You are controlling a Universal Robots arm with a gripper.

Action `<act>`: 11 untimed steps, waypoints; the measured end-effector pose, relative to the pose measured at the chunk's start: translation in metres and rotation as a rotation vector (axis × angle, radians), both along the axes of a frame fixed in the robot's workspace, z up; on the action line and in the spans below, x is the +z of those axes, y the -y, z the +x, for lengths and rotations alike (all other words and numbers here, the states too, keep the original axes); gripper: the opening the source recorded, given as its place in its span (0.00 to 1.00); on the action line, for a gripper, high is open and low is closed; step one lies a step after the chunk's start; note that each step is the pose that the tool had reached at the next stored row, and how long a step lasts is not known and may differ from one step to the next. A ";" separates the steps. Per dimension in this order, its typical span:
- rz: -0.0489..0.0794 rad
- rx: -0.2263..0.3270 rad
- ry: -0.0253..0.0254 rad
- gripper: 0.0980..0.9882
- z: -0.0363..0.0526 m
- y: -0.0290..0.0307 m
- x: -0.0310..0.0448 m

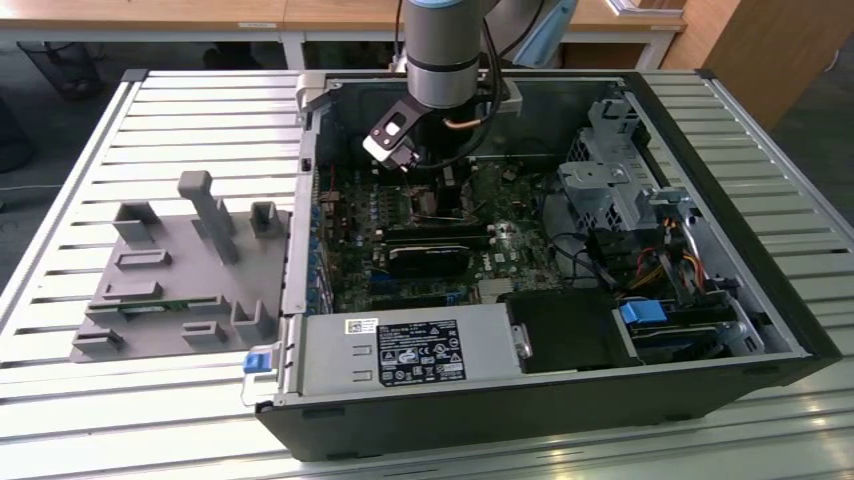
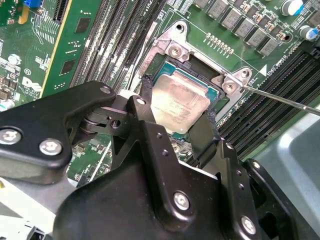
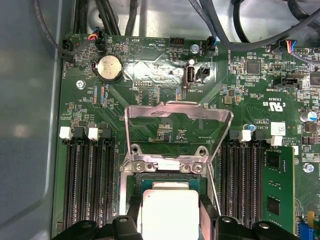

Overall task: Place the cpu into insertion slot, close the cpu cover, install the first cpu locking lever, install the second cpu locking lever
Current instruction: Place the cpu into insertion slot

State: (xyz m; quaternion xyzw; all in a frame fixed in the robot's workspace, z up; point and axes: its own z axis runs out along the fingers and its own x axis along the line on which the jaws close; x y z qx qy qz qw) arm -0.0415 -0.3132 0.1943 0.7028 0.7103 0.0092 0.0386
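Slatted metal table (image 1: 200,100) is bearing an open computer case (image 1: 534,415); inside, the gripper (image 2: 178,101) has the cpu (image 2: 175,112) between widely parted fingers (image 2: 209,127), in the insertion slot (image 2: 165,62), the cpu cover (image 3: 175,106) standing raised.

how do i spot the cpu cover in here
Inside the open computer case, find the green motherboard. Beside the cpu, between the black memory slots, the cpu cover stands raised open: the only thin silver frame with a see-through square middle.

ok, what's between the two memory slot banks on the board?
The insertion slot, with the cpu at it and the cpu cover raised open behind, in the first wrist view.
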 end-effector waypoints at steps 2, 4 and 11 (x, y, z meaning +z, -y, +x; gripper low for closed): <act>0.000 0.000 0.0000 0.50 0.0000 0.0000 0.0000; 0.000 0.000 0.0000 0.50 0.0000 0.0000 0.0000; 0.000 0.000 0.0001 0.58 0.0001 -0.0001 -0.0003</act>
